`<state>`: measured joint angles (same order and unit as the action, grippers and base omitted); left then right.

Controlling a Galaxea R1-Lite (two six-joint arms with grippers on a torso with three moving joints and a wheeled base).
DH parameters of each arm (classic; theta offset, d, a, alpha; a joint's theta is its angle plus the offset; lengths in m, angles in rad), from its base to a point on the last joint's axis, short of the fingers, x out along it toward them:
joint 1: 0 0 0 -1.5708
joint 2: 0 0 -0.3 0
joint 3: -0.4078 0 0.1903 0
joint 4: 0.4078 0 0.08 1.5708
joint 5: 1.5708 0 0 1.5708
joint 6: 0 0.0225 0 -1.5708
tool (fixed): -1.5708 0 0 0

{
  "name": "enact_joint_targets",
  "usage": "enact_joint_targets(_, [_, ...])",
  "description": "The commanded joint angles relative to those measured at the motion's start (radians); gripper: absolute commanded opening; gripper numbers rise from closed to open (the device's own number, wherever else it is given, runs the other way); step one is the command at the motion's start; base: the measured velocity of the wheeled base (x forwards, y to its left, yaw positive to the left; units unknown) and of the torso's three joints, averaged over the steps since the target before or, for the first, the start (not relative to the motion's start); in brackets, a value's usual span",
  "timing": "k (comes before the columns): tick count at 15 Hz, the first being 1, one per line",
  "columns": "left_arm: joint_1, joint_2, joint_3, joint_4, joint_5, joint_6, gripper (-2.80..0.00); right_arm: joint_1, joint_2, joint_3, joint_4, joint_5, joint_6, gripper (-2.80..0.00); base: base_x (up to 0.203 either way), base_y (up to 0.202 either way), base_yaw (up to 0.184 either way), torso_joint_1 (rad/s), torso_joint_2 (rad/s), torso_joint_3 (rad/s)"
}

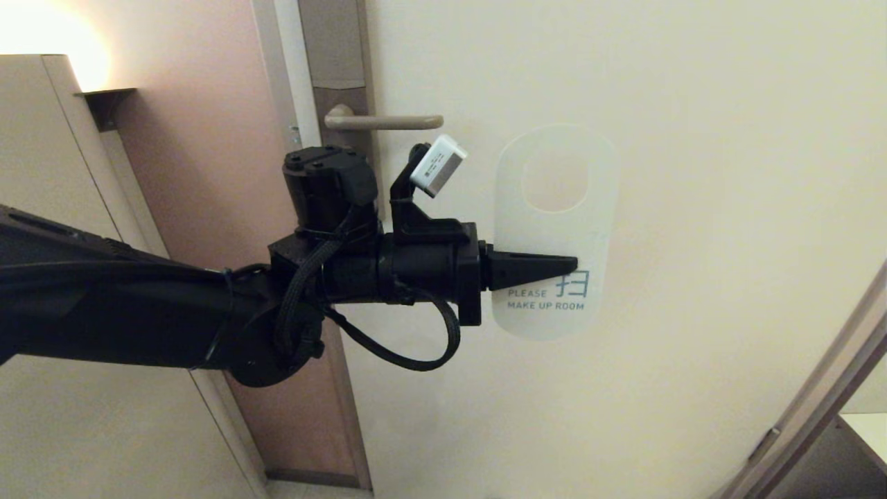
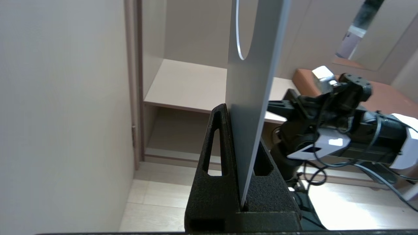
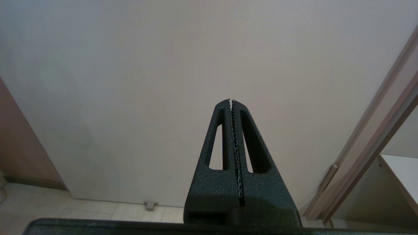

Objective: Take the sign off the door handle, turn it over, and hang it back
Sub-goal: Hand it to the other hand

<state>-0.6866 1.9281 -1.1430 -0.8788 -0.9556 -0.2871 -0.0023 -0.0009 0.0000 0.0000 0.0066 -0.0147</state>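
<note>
Pinching the sign (image 1: 554, 229) edge-on at mid-frame, the left gripper (image 1: 565, 267) has its fingers (image 2: 212, 150) clamped flat on the white face (reading "PLEASE MAKE UP ROOM"). The sign is off the door handle (image 1: 384, 123), which sits bare at upper centre-left. The right gripper (image 3: 231, 101) is closed on nothing, facing the door (image 3: 130, 81).

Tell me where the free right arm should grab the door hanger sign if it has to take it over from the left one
Probably the bare right-hand edge of the sign, coming from the robot's right. The left gripper is shut on the lower left part beside the printed words, so that side is taken. The card is flat and thin, held upright off the door handle; the right gripper, now shut, would open and pinch across its faces below the hole.
</note>
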Motion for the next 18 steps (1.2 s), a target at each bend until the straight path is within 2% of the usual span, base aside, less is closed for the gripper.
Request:
enact_joint_targets(1, [0.009, 0.020, -0.001, -0.010, -0.005, -0.001, -2.80, 0.000, 0.001, 0.000, -0.001, 0.002, -0.001, -2.80, 0.000, 0.000, 0.000, 0.000, 0.00, 0.000])
enact_joint_targets(12, [0.038, 0.049, 0.002, -0.048, -0.005, -0.003, -2.80, 0.000, 0.002, -0.017, 0.011, 0.009, -0.002, -2.80, 0.000, 0.000, 0.000, 0.000, 0.00, 0.000])
enact_joint_targets(15, [0.045, 0.043, 0.005, -0.048, -0.006, -0.003, -2.80, 0.000, 0.025, -0.073, 0.058, 0.054, -0.012, -2.80, 0.000, 0.000, 0.000, 0.000, 0.00, 0.000])
enact_joint_targets(18, [0.048, 0.046, 0.003, -0.065, -0.006, -0.005, -2.80, 0.001, 0.158, -0.153, 0.063, 0.124, -0.008, -2.80, 0.000, 0.000, 0.000, 0.000, 0.00, 0.000])
